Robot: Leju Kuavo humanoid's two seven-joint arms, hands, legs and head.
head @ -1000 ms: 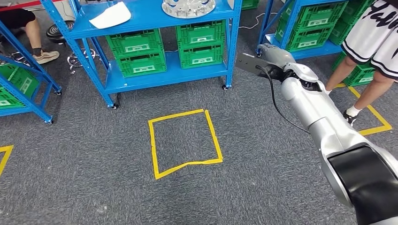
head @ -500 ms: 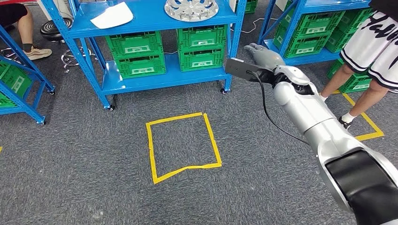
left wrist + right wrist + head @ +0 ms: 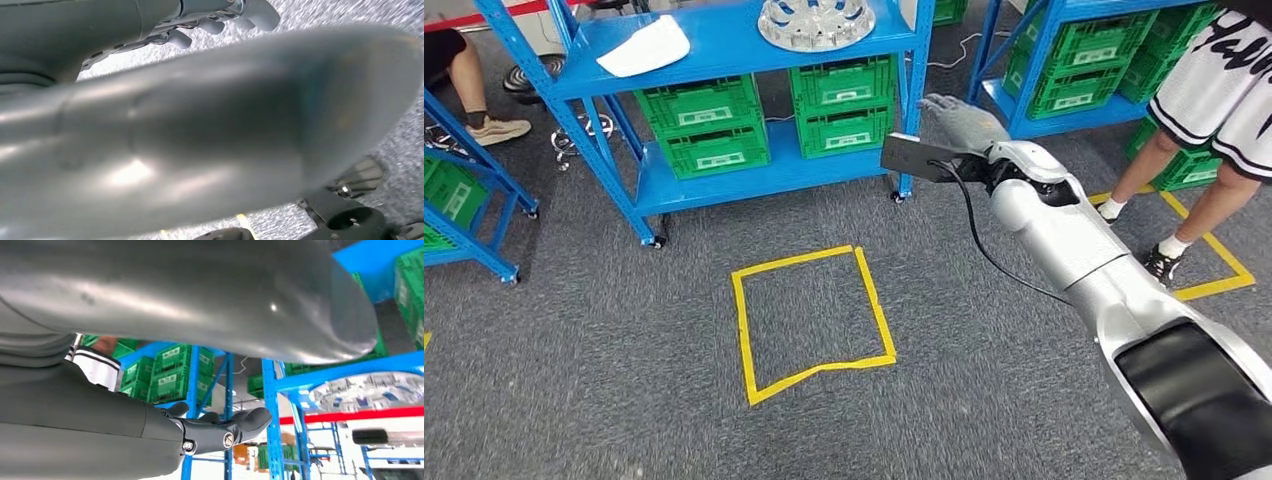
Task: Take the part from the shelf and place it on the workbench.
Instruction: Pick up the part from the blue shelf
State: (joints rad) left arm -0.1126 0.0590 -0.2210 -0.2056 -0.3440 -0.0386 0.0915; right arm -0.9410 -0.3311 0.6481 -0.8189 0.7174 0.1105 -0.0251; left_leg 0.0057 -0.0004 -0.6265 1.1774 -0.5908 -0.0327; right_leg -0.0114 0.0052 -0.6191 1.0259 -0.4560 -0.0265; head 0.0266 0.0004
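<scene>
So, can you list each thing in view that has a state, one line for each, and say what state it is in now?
right hand: raised toward the shelf, fingers apart, holding nothing
left hand: hangs over the carpet, holding nothing that shows
silver part: lying on the top shelf, untouched
blue shelf: standing on castors, crates on its lower levels
green crates: stacked in pairs
white sheet: lying flat on the top shelf

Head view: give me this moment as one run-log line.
phase: reaching | right hand: raised toward blue shelf, holding nothing | part: on shelf top | left hand: hanging low
</scene>
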